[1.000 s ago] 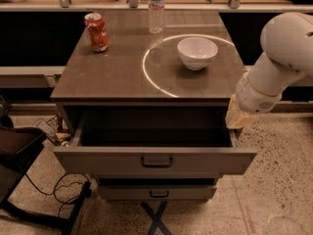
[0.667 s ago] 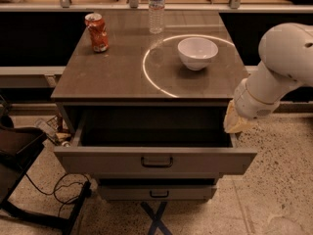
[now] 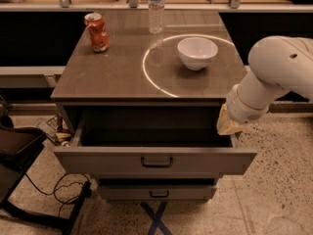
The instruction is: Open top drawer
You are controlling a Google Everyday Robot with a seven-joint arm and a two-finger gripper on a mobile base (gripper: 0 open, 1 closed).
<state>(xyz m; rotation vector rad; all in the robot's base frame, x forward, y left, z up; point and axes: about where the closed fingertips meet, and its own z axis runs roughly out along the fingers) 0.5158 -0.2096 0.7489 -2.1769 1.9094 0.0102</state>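
Shows the top drawer (image 3: 155, 153) standing wide open, drawn out toward the camera from a grey cabinet, directly under the tabletop (image 3: 117, 72). Reveals a deep, dark grey box inside, with no contents to be made out. Carries a small dark bar handle (image 3: 157, 161) at the centre of the wide front panel. Below it sits a narrower lower drawer front (image 3: 156, 192) with a like handle, closed.

Places the pincer (image 3: 229, 125) at the open drawer's right rear corner, just beside the side wall, as a tan tip at the end of a thick white arm (image 3: 274, 77) reaching in from the right. Shows the pincer together; cannot tell whether it touches the drawer.

On the tabletop: a white bowl (image 3: 197, 52) upright inside a bright ring of light (image 3: 146, 75), a dented red can (image 3: 97, 32) at the back left, a clear bottle (image 3: 156, 9) at the back centre.

On the speckled floor: a blue cross mark (image 3: 155, 219) under the cabinet, a dark chair (image 3: 19, 155) and a loose cable (image 3: 58, 190) at the left.
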